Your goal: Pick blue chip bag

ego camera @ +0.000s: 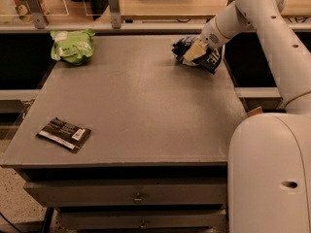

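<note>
The blue bag (213,59) lies crumpled at the upper right of the bench (146,106), close to the bench's far right corner. The tool (193,52) is down on it, pressed against the bag's middle, with dark foil showing to the left and right of the pale tip. From where I stand I cannot tell whether the tool has clenched on the bag or only rests against it. The white arm (233,21) slopes down to it from the upper right of the frame, and the robot's rounded white body (269,174) fills the lower right.

A green bag (73,45) sits at the upper left of the bench, well apart from the blue one. A flat black packet (64,133) with a white label lies near the lower left edge, tilted at an angle. The bench front shows two drawers (136,195) with small knobs, one above the other.
</note>
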### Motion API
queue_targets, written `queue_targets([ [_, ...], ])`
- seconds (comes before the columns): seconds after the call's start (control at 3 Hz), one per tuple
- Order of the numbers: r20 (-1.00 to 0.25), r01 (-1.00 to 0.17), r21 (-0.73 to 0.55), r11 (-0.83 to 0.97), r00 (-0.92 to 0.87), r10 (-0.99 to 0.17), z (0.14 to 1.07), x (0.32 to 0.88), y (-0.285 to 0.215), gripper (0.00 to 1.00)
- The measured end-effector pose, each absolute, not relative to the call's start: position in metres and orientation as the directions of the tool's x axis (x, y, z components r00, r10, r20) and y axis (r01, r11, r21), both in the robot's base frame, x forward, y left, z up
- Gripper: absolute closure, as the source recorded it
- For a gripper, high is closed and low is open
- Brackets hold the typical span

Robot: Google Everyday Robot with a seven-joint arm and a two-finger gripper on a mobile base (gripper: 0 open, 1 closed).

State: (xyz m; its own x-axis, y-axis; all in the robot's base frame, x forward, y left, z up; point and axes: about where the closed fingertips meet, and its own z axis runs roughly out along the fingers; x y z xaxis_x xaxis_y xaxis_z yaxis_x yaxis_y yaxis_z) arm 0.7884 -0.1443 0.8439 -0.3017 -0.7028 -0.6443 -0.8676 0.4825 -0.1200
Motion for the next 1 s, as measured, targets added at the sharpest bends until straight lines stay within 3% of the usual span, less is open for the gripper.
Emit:
queue_targets([
  [0.33,-0.680,-0.889,-0.131,0.438,-0.241,-0.692,0.881,0.775,-0.134,1.00],
  [0.67,-0.695,-0.916,-0.160,0.369,-0.161,-0.701,0.926,0.755,-0.118,0.89],
  [1.0,-0.695,-0.918,-0.155,0.364,-0.161,-0.701,0.924,0.755,-0.116,0.99],
])
